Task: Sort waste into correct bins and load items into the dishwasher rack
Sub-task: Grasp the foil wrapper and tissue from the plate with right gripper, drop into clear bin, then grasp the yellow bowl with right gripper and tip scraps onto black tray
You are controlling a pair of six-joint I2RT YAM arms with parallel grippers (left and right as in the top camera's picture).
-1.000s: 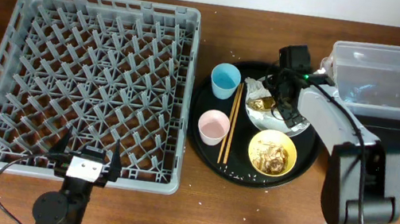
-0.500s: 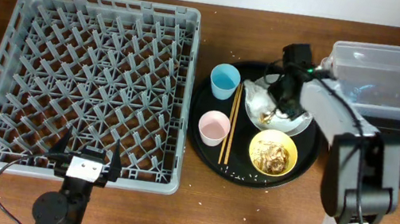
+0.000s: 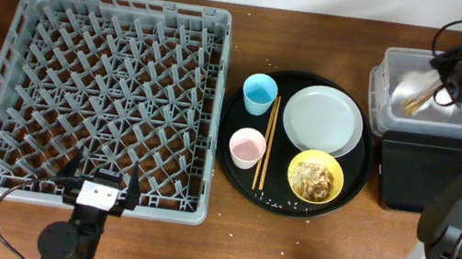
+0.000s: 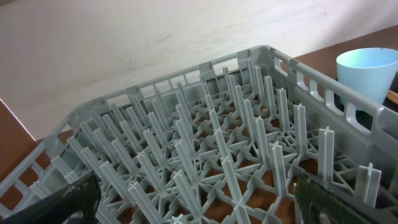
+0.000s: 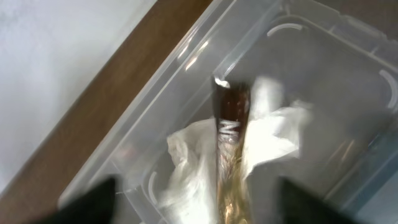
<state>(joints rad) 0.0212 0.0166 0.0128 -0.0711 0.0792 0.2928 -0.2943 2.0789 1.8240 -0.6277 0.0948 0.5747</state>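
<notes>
My right gripper [image 3: 444,82] is open over the clear plastic tub [image 3: 410,57]. In the right wrist view, the crumpled white paper [image 5: 186,155] and the brown and gold printed wrapper lie in the tub [image 5: 323,56] between my spread fingers [image 5: 199,208]. The pale grey plate [image 3: 322,121] is bare. The yellow bowl [image 3: 314,177] holds brownish leftovers. The blue cup [image 3: 259,92], the pinkish cup [image 3: 247,146] and the chopsticks [image 3: 266,144] sit on the round black tray [image 3: 276,195]. My left gripper [image 3: 96,192] is open at the front edge of the grey rack [image 3: 125,3].
The shallow black rectangular tray [image 3: 419,173] lies just in front of the clear tub. The left wrist view shows the rack's pegs [image 4: 205,143] and the blue cup [image 4: 367,71] past its right wall. White grains are scattered on the round tray and the table.
My right arm has swung from the plate to the clear tub. The paper and the brown wrapper have left the plate and are now in the tub. The left arm has not moved.
</notes>
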